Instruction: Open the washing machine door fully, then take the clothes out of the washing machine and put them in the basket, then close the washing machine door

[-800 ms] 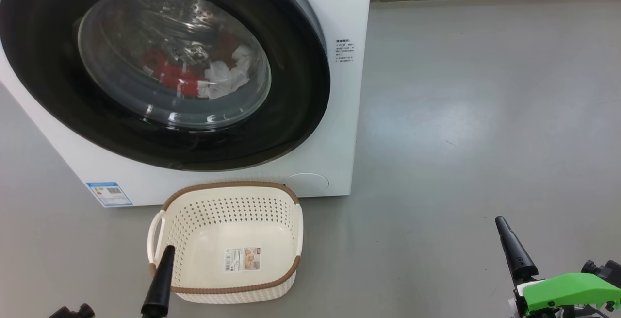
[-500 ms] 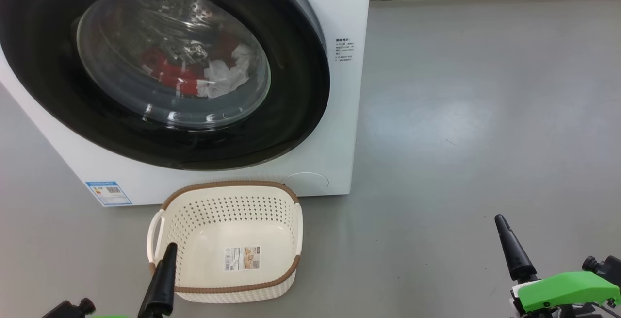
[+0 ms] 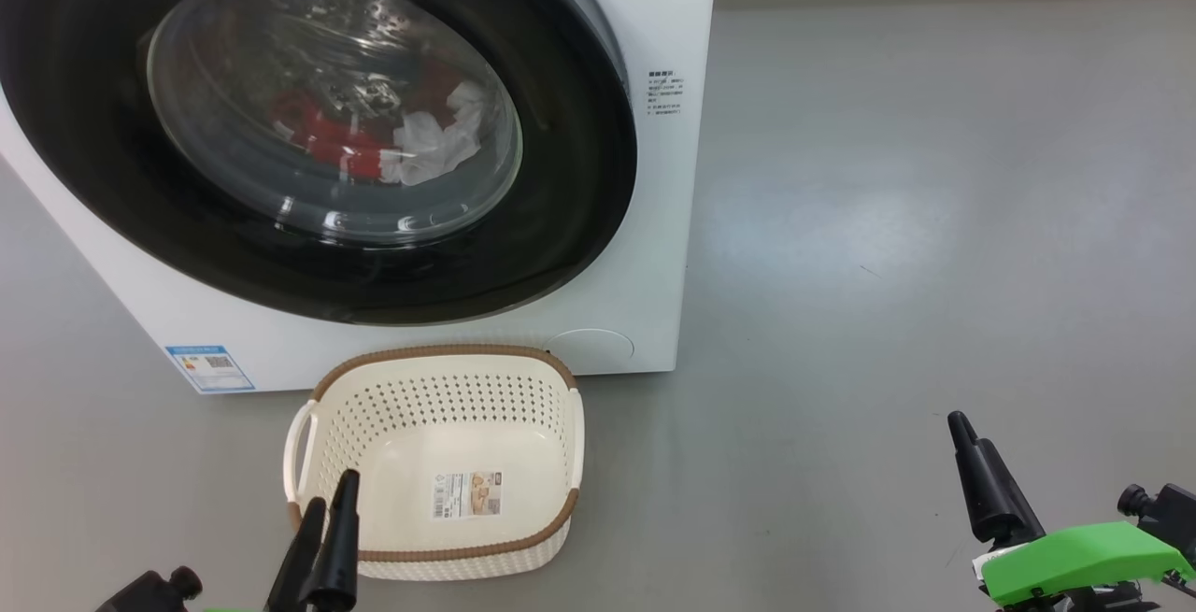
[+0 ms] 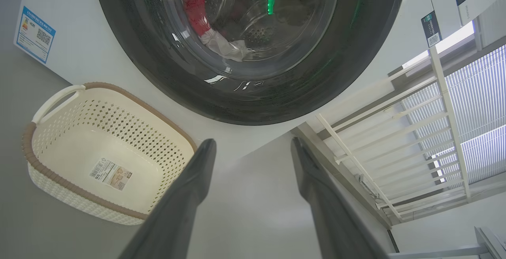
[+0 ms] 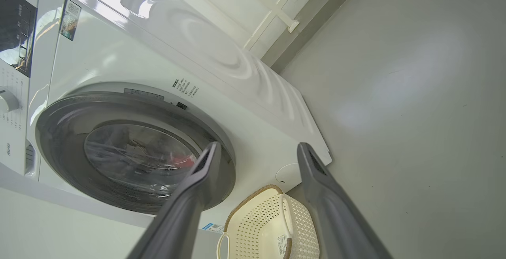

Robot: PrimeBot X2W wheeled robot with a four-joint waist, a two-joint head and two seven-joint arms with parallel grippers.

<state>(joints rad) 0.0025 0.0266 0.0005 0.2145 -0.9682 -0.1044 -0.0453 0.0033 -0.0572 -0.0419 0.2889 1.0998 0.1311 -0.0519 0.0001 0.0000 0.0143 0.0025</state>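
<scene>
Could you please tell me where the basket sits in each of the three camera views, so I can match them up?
Head view: the basket is low, left of centre, below the washing machine door.
Left wrist view: the basket is at lower left, with the door across the top.
Right wrist view: the basket is at bottom centre, with the door at left.
Shared landmark: the door's black rim.

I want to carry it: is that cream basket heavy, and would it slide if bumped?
Probably light: the basket has plastic walls full of holes and is empty. On the smooth, shiny floor it would likely slide rather than tip, being low and wide.
</scene>
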